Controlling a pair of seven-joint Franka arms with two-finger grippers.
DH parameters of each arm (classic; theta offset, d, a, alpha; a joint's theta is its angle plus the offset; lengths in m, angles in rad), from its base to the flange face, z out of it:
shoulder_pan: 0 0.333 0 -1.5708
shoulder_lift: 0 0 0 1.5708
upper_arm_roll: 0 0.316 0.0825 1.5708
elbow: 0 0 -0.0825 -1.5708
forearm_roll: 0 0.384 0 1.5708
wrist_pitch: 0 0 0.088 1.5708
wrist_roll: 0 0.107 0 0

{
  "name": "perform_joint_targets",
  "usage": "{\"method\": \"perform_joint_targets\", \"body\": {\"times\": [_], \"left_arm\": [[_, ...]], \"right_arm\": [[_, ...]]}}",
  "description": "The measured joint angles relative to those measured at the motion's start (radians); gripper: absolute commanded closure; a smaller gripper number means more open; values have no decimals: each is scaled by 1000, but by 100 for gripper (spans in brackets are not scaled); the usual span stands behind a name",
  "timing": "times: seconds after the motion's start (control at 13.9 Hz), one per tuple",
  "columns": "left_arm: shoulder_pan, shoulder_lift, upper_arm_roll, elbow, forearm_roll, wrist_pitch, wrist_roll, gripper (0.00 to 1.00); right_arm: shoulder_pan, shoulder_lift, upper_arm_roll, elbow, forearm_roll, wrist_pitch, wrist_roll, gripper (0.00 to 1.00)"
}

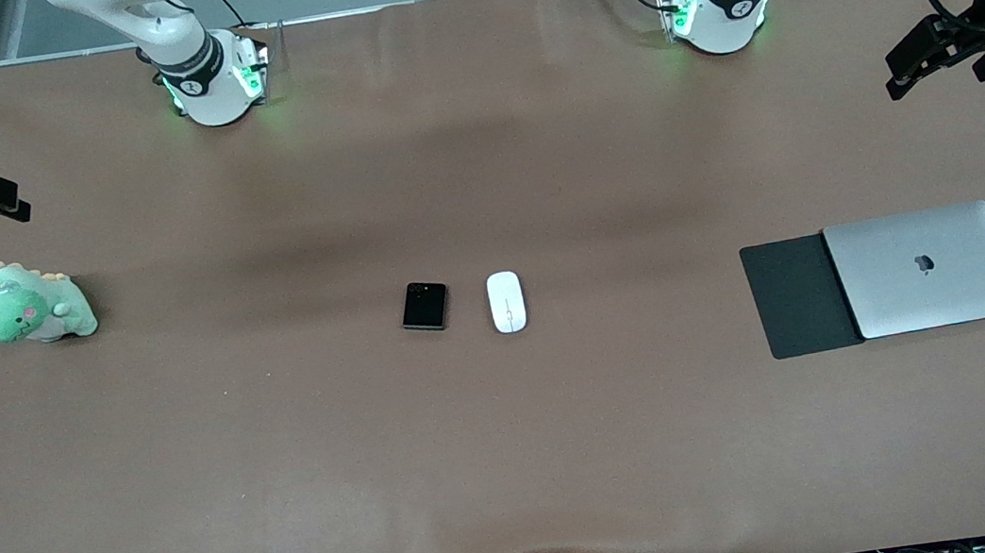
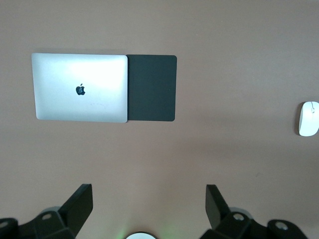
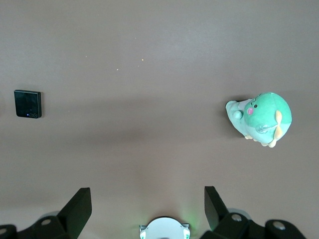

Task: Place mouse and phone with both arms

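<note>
The white oval mouse [image 1: 506, 301] and the small black phone [image 1: 424, 305] lie side by side at the middle of the brown table, the phone toward the right arm's end. The mouse shows at the edge of the left wrist view [image 2: 308, 118], the phone at the edge of the right wrist view [image 3: 28, 103]. My left gripper [image 1: 899, 73] hangs open and empty high over the left arm's end of the table [image 2: 149, 191]. My right gripper [image 1: 16, 201] hangs open and empty high over the right arm's end [image 3: 148, 194]. Both are well away from the mouse and the phone.
A closed silver laptop [image 1: 929, 268] lies on a larger flat matte black pad [image 1: 795, 297] toward the left arm's end; both show in the left wrist view [image 2: 79, 87] [image 2: 152, 87]. A green plush dinosaur [image 1: 27, 305] sits toward the right arm's end [image 3: 259, 118].
</note>
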Motion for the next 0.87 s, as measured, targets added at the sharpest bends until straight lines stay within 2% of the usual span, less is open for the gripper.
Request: {"method": "perform_joint_targets", "body": {"times": [0.58, 0.87], "left_arm": [[-4, 20, -9, 0, 9, -1, 0, 0], [-14, 95, -84, -4, 9, 7, -24, 0]], "right_arm": [[2, 22, 2, 0, 0, 1, 0, 0], [2, 23, 2, 0, 0, 1, 0, 0]]}}
